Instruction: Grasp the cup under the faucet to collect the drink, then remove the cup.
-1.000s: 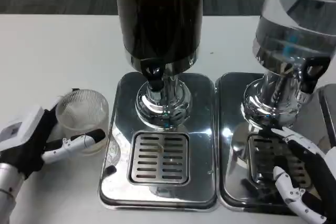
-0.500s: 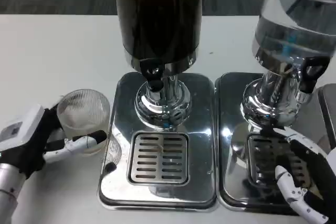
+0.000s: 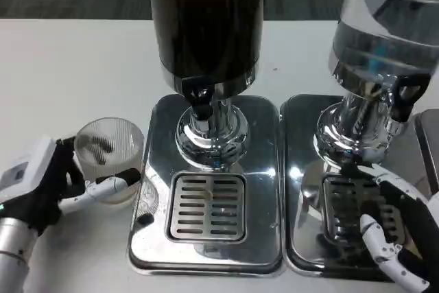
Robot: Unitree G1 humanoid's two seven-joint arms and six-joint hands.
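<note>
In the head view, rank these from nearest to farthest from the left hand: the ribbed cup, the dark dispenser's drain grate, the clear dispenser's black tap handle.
1. The ribbed cup, held in the left hand at the picture's left.
2. The dark dispenser's drain grate, centre, to the right of the cup.
3. The clear dispenser's black tap handle, far right and farther back.

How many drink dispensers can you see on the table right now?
2: a dark-filled dispenser at centre over its drip tray, and a clear dispenser at the right edge, partly cut off. More may stand beyond the frame.
</note>
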